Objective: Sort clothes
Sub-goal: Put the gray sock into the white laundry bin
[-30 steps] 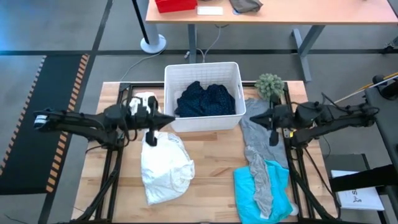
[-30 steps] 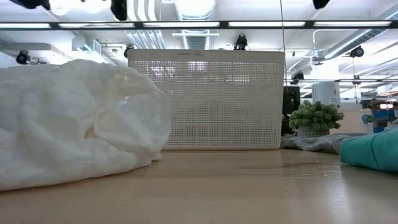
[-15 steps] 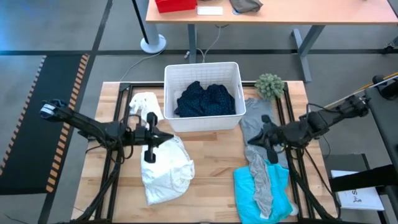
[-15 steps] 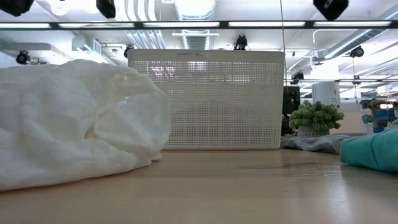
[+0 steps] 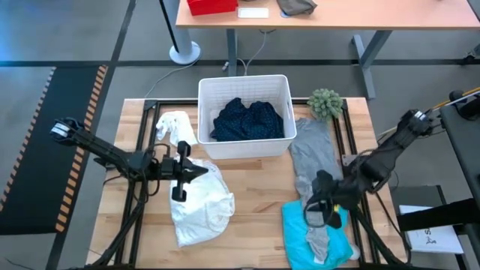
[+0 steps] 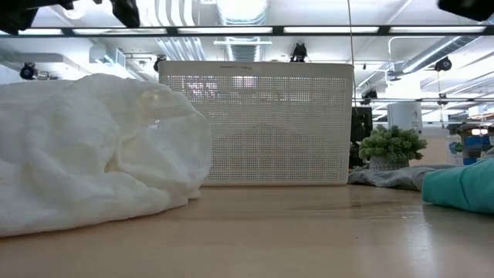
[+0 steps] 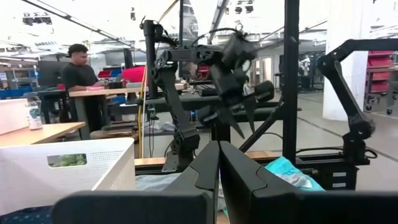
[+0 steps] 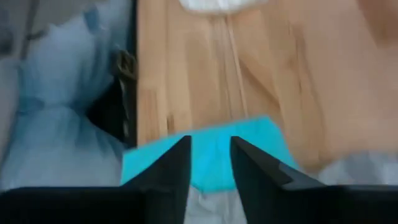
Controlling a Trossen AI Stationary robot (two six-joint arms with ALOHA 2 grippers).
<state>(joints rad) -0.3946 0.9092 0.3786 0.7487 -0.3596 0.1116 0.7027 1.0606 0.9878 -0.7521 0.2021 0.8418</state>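
Turquoise piece (image 5: 296,225) lying at tabletop (image 5: 255,187) near-right corner, grey tee (image 5: 311,161) draped over it. Right pincer (image 5: 319,214) now lowering over both, having moved nearer since earlier frame, fingers parting slightly in wrist view. Left pincer (image 5: 180,180) closed, hovering over white shirt (image 5: 199,199). Navy dotted shirt (image 5: 247,120) sitting in basket (image 5: 244,86); low view hiding it behind basket wall.

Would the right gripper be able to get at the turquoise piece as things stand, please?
Probably yes: the right gripper hangs well above the turquoise piece, fingers parted, though the grey tee drapes over part of it.
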